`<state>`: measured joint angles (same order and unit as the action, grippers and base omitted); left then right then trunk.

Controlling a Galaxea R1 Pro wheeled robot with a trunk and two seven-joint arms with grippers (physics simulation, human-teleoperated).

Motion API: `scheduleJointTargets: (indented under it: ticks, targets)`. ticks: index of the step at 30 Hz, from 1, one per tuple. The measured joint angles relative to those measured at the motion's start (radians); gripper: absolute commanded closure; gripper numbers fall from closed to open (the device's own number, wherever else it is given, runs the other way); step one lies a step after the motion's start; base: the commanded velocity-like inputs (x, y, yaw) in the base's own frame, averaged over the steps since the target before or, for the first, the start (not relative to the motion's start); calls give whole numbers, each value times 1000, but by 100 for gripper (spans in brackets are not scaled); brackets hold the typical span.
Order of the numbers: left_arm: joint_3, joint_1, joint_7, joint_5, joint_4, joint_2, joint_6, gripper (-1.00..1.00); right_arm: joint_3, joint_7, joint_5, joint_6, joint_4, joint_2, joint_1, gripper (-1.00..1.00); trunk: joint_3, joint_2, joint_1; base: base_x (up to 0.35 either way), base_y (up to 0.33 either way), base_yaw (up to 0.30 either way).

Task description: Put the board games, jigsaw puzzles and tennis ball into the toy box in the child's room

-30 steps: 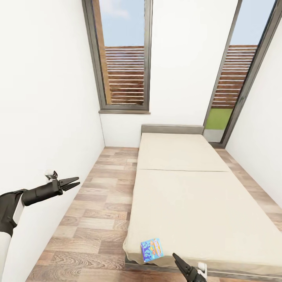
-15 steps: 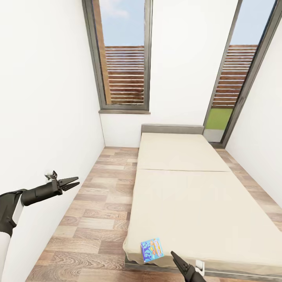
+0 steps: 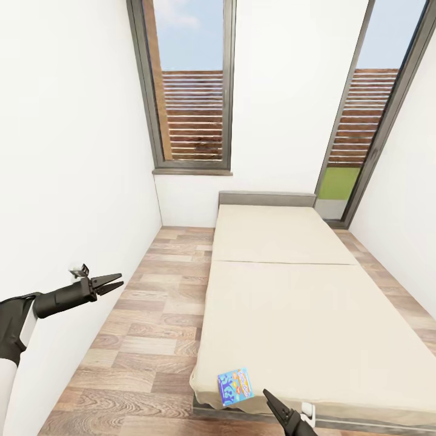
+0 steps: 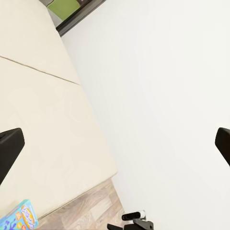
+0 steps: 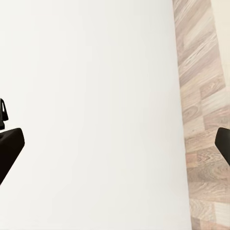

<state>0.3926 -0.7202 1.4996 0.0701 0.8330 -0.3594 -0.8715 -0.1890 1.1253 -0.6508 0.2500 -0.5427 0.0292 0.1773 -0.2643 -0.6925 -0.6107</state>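
Board game [image 3: 235, 386] lies flat at the bed [image 3: 290, 315] foot's corner; open floor [image 3: 145, 339] alongside. Left gripper [image 3: 114, 282] parted, empty; right gripper [image 3: 272, 402] cropped, state unclear.

We see a cream bed [image 3: 303, 303] with a grey frame. On it lies a light blue game box [image 3: 235, 386] with orange and white cartoon art. The floor [image 3: 139, 339] is brown wood planks. The walls [image 3: 72, 151] are white. Our grippers [image 3: 108, 283] are black.
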Motion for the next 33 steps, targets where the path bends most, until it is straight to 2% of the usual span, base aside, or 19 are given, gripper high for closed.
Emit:
scheduleJointTargets:
  ticks: [9,13,17,24,33]
  targets:
    - [0,0,0,0,0,1,0,-100,0,-2,-9,1,0,-5,0,-100,-28,-63,-35,0,0,0]
    - [0,0,0,0,0,1,0,-100,1,-11,-4,0,-2,-28,0,-100,-41,-91,-50,0,0,0]
    - [0,0,0,0,0,1,0,-100,4,-65,-5,-5,-5,-49,0,-100,-53,-119,-65,0,0,0]
    - [0,0,0,0,0,0,0,-100,3,-120,-14,-100,-2,-69,0,-100,-75,-168,-92,0,0,0]
    - [1,0,0,0,0,-2,0,-100,0,-126,-16,-72,1,-74,0,-100,-104,-231,-127,0,0,0]
